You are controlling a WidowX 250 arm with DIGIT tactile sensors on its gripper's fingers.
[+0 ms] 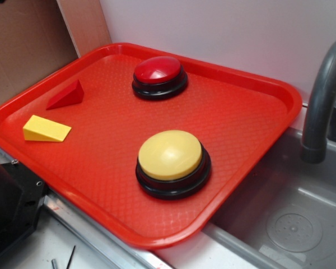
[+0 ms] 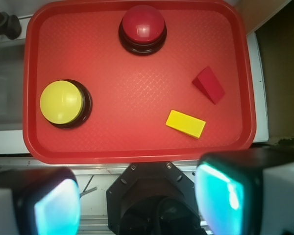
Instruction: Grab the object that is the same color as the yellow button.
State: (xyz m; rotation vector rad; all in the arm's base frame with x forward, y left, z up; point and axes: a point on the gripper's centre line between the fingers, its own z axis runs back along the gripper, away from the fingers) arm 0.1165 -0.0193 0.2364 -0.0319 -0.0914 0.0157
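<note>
Lying across the sink's edge, a red tray (image 1: 257, 106), its near rim staying within the exterior view. Sitting on it, well apart, a yellow button (image 1: 170, 155) and a red button (image 1: 158, 70), each on a black base. Resting near the tray's corner, just beside a red wedge (image 1: 67, 96) but not touching it, the yellow wedge (image 2: 185, 123). Hovering off the tray, blurred and cropped by the wrist view's lower edge, the gripper (image 2: 137, 205), fingers (image 2: 223, 196) spreading wide and gripping nothing; yellow wedge lying ahead of them, nearer the right-hand finger.
</note>
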